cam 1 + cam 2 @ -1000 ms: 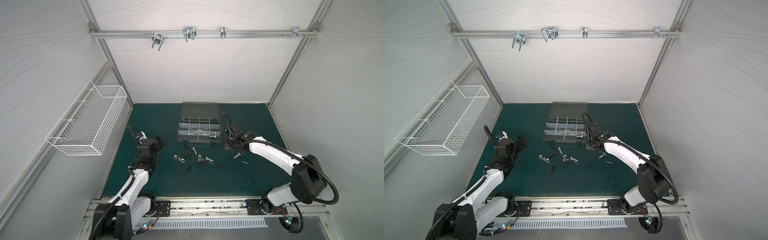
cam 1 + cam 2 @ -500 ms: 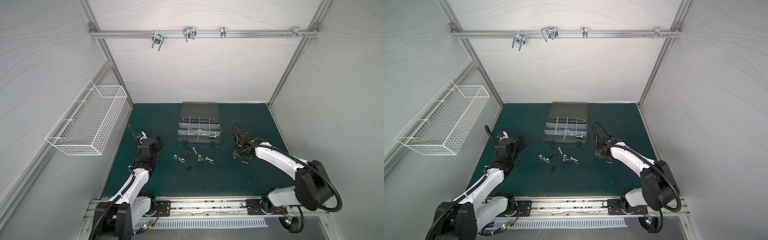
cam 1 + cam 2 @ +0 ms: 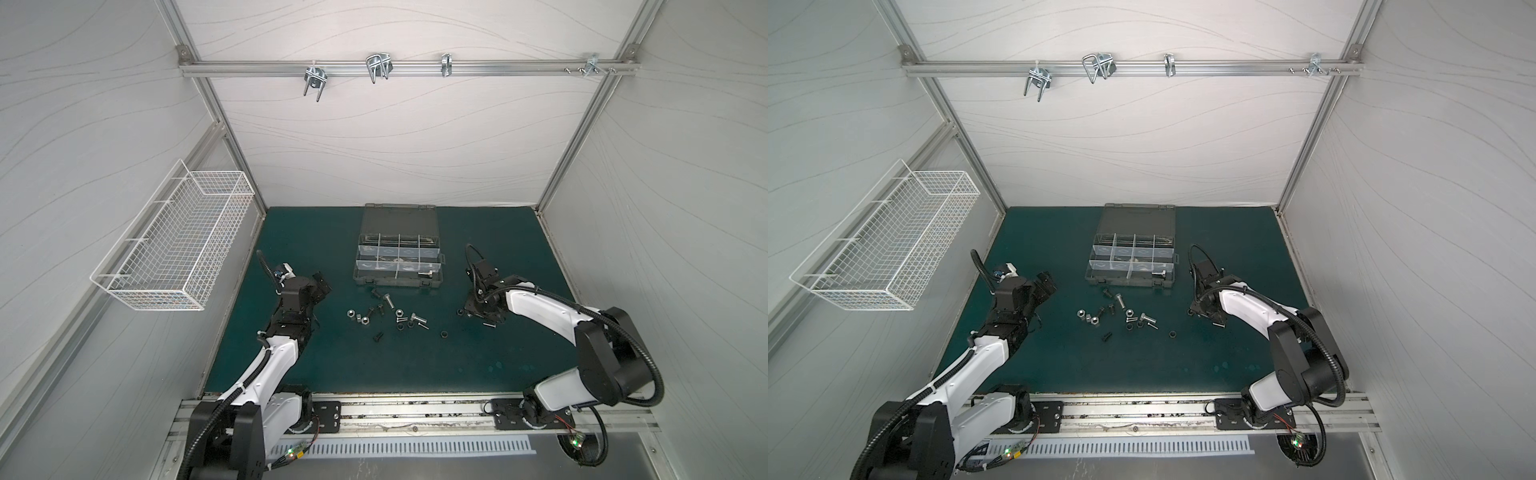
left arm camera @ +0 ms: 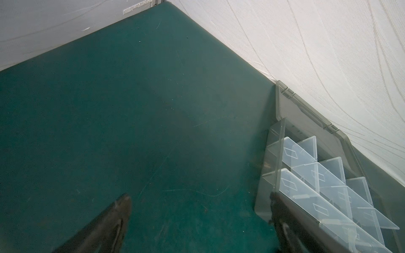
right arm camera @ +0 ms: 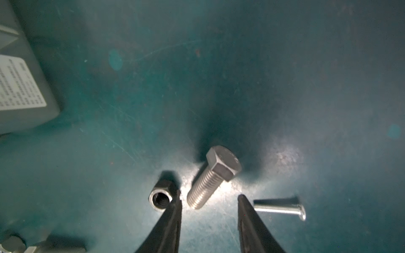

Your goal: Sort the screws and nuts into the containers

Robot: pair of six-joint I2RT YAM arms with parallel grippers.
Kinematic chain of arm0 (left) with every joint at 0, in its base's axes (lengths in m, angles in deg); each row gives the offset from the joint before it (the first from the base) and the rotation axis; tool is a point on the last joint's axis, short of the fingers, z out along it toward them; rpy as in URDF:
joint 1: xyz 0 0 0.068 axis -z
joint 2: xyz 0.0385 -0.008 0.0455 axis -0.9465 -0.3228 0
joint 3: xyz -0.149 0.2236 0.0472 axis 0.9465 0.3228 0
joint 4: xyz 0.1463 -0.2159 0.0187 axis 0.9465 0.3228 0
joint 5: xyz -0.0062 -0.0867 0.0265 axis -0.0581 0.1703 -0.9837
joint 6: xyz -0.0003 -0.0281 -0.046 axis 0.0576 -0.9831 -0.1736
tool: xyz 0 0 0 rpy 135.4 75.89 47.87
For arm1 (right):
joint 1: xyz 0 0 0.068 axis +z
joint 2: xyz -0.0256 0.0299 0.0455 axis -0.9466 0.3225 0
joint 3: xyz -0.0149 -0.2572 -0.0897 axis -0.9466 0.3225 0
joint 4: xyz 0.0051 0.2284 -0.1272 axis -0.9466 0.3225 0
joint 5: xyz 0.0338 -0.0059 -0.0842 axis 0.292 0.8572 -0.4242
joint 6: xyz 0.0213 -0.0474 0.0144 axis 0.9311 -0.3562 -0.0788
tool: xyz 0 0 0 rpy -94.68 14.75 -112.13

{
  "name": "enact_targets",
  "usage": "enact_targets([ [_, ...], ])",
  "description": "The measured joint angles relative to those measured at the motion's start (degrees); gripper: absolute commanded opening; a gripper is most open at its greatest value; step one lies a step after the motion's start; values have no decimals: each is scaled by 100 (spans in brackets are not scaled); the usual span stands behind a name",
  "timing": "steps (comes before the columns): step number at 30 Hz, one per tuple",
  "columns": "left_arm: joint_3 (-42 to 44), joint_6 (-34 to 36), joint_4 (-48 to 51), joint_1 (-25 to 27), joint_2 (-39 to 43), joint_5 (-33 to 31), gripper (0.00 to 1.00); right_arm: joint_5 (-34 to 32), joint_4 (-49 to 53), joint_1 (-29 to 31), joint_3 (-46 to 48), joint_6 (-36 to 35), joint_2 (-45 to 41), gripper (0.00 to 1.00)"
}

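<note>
The containers are clear-walled compartments in an open dark grey organizer case (image 3: pixel 395 284) (image 3: pixel 1128 283) at mid-mat; one silver bolt (image 3: pixel 424 274) lies in a front compartment. Loose screws and nuts (image 3: pixel 386 320) (image 3: pixel 1121 318) lie scattered in front of it. My right gripper (image 3: pixel 483 314) (image 3: pixel 1209 312) (image 5: pixel 209 195) is down at the mat right of that pile, open, its tips either side of a silver hex bolt's (image 5: pixel 213 177) threaded end. A dark nut (image 5: pixel 161 197) and a thin silver screw (image 5: pixel 278 207) lie just outside its fingers. My left gripper (image 3: pixel 320 284) (image 4: pixel 199 196) hovers wide open left of the case, empty.
A white wire basket (image 3: pixel 178 245) hangs on the left wall. A rail with silver U-hooks (image 3: pixel 377 68) crosses the back wall. White walls close three sides of the green mat (image 3: pixel 415 365). A grey case corner with a printed label (image 5: pixel 22 87) shows in the right wrist view.
My right gripper has left the case's right end, come forward and down to the mat, and its jaws have narrowed around the hex bolt. The left arm has stayed put.
</note>
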Motion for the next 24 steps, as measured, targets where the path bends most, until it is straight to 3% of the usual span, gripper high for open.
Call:
enact_targets([
  [9, 0, 0, 0, 4, -17, 63, 100, 118, -289, -42, 0, 0, 415, 37],
  [18, 0, 0, 0, 4, -17, 66, 99, 146, -415, -46, -83, -96, 627, 15],
  [24, 0, 0, 2, 4, -17, 66, 100, 225, -455, -57, -190, -208, 713, 6],
])
